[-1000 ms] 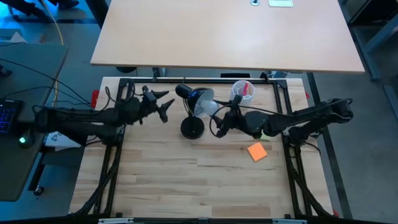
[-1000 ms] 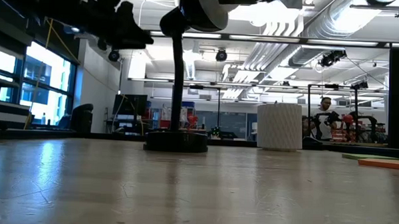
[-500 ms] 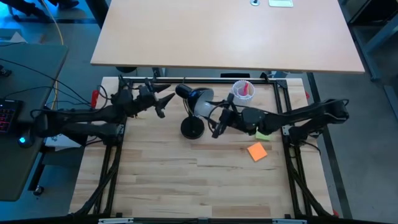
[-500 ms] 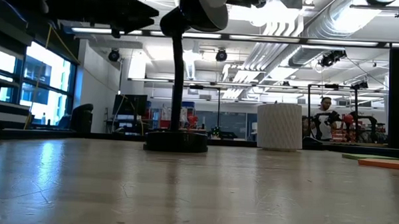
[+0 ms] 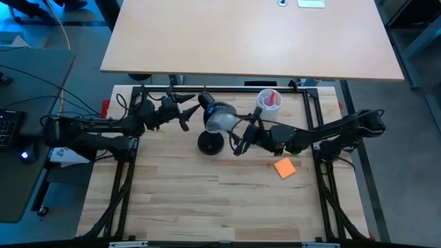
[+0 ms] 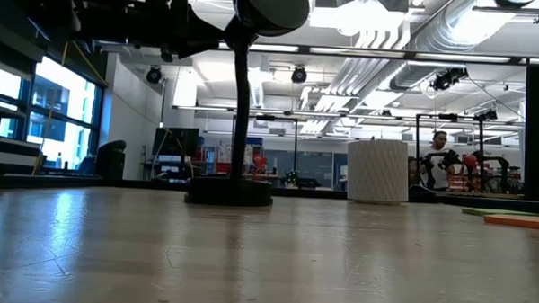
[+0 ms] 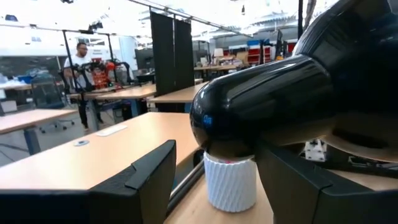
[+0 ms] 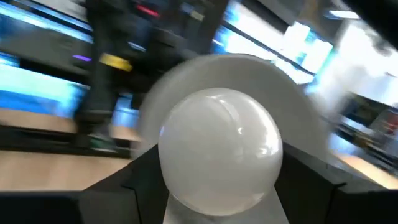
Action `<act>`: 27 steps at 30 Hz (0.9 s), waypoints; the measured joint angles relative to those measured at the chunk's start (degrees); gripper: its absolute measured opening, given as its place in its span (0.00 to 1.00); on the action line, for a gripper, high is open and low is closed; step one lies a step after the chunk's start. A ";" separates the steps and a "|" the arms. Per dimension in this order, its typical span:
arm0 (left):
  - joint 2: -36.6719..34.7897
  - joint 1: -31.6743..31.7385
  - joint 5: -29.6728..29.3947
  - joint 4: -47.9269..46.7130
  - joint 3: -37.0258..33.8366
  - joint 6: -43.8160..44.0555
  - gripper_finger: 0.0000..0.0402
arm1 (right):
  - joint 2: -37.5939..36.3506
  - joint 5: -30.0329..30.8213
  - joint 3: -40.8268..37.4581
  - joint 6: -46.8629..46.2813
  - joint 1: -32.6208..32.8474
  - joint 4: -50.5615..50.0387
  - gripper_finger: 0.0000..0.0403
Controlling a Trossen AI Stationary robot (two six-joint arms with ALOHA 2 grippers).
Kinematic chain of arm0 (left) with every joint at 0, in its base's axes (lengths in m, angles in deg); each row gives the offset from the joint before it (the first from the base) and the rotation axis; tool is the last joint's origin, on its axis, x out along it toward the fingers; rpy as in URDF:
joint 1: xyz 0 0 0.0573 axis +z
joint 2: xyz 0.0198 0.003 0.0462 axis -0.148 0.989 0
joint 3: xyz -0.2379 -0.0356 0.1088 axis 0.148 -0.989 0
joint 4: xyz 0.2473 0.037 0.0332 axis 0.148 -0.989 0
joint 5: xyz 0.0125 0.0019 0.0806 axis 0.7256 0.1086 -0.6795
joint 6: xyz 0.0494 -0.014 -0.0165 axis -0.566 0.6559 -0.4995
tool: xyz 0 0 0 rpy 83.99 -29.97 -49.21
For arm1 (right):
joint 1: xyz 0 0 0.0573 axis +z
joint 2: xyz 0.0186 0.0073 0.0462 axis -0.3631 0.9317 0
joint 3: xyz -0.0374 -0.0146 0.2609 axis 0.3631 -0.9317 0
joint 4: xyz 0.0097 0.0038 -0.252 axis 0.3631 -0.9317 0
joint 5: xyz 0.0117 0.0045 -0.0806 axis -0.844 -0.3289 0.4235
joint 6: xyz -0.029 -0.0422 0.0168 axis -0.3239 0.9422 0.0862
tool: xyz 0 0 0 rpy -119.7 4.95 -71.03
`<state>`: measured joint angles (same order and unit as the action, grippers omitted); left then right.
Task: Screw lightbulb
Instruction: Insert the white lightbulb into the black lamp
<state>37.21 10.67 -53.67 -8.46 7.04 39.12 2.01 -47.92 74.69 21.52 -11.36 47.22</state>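
The black desk lamp stands on its round base (image 5: 209,143) at the table's far middle. Its head (image 5: 218,118) shows its white inside toward the right. My left gripper (image 5: 190,113) is open at the back of the lamp head (image 7: 261,118), one finger on each side. I cannot tell whether it touches the head. My right gripper (image 5: 238,142) is shut on the white lightbulb (image 8: 217,149), just in front of the shade's white opening (image 8: 292,87). The bulb's screw base is hidden. My right gripper pinches the lightbulb between its two fingers (image 8: 121,186), one on each side of the bulb's lower part (image 8: 180,198). The round end points away from the lamp shade toward the gripper. The bulb is clear of the table; whether it touches the shade I cannot tell.
A white ribbed cup (image 5: 267,100) holding a red item stands at the far right of the lamp; it also shows in the low view (image 6: 377,171). An orange pad (image 5: 284,167) lies near the right arm. People stand in the room beyond the table.
My left gripper has moved toward the table's right, up to the back of the lamp head. My right gripper has moved a little toward the near edge with the bulb. The lamp's base has slid slightly toward the table's left and its head has turned a little.
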 joint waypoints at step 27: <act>5.53 18.18 28.58 -3.85 6.25 12.47 0.53 | 19.88 30.16 30.12 11.44 1.23 -29.52 0.59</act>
<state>42.74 28.85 -25.08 -12.31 13.29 51.59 21.89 -17.76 104.82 32.95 -10.13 17.70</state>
